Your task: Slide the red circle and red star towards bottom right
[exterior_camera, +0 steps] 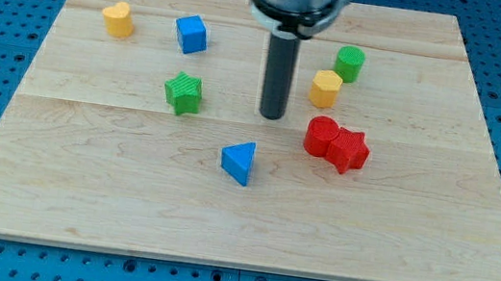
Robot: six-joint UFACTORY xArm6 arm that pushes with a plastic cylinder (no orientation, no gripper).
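Observation:
The red circle (321, 136) and the red star (350, 151) sit touching each other right of the board's middle, the star on the circle's right. My tip (273, 116) rests on the board just left of the red circle, a short gap apart. The rod rises from it to the view's top.
A yellow block (325, 88) and a green circle (349, 63) lie above the red pair. A blue triangle (239, 161) lies below-left of the tip, a green star (183, 92) to its left. A blue cube (191, 34) and a yellow block (118, 18) sit top left. The wooden board (411, 249) ends in edges on all sides.

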